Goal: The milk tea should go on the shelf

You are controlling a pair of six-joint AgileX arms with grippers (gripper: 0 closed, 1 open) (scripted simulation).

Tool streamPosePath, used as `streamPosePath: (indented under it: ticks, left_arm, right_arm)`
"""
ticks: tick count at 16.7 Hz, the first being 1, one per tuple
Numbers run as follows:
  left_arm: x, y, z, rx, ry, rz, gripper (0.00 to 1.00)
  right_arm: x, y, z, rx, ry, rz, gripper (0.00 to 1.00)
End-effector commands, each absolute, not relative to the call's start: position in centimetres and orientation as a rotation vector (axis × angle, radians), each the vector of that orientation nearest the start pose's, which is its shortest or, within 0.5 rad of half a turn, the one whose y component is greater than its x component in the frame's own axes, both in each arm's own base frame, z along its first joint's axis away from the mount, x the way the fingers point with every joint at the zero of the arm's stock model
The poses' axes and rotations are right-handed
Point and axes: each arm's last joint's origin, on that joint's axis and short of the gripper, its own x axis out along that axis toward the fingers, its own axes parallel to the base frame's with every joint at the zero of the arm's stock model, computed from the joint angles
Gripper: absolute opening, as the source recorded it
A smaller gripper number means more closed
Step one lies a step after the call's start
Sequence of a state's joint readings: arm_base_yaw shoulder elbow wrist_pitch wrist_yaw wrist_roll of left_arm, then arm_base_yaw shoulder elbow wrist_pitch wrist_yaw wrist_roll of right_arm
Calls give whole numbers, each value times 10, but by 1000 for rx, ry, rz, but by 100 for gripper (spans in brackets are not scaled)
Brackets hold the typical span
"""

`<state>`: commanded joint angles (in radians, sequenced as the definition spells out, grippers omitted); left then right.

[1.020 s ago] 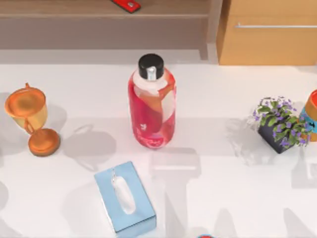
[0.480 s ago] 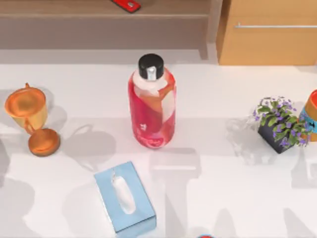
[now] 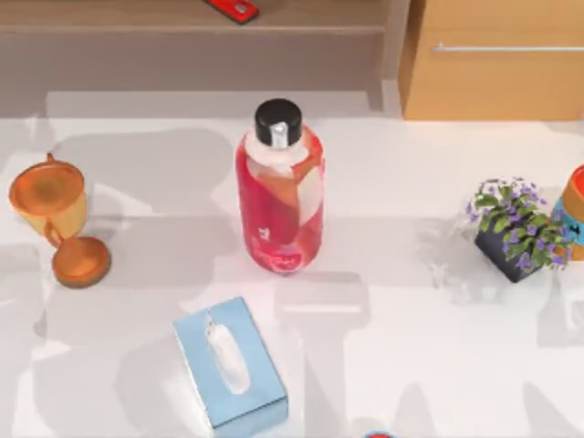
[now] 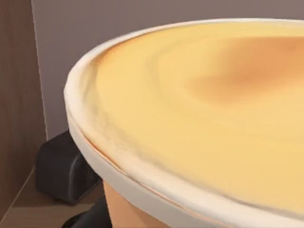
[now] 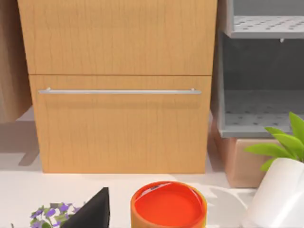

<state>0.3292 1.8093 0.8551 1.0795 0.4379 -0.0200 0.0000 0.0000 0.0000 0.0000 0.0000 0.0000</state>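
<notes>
The milk tea (image 4: 190,118) is very close in the left wrist view: a cup with a cream lid and a tan body. A dark finger (image 4: 66,173) of my left gripper sits against its side, so the gripper is shut on the cup. Behind the cup are the shelf's upright side panel (image 4: 16,95), its grey recess (image 4: 118,19) and its wooden board (image 4: 28,211). In the top view the shelf (image 3: 182,27) runs along the table's far left. A dark part of my parked right gripper (image 5: 92,211) faces the closed cabinet.
On the table stand a red bottle (image 3: 279,192), an orange trophy cup (image 3: 50,214), a blue tissue box (image 3: 230,362), a purple flower pot (image 3: 516,228) and an orange can (image 5: 168,206). A red item (image 3: 233,9) lies on the shelf. The closed cabinet (image 3: 497,64) is at the far right.
Broad shadows have spread over the left of the table, reaching toward the shelf. The bottle, trophy, tissue box and flower pot have not moved.
</notes>
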Motion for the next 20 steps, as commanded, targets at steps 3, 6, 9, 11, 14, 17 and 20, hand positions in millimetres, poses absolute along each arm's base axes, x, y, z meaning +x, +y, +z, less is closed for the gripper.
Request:
streamPosePath:
  ticks: [3, 6, 9, 11, 14, 17, 20]
  left_arm:
    - [375, 79, 220, -22, -92, -94, 0]
    - [392, 42, 234, -46, -43, -89, 0]
    - [406, 1, 248, -51, 11, -80, 0]
    - [412, -25, 257, -44, 47, -70, 0]
    - [417, -57, 269, -24, 87, -48, 0]
    - [419, -74, 281, -9, 95, -26, 0]
    - [419, -75, 283, -7, 94, -22, 0]
  right_arm:
    - [106, -1, 160, 0, 0, 0, 100]
    - [106, -1, 160, 0, 0, 0, 100]
    - [106, -1, 160, 0, 0, 0, 100]
    - [106, -1, 160, 0, 0, 0, 100]
    - [106, -1, 160, 0, 0, 0, 100]
    - [106, -1, 160, 0, 0, 0, 100]
    - [106, -1, 160, 0, 0, 0, 100]
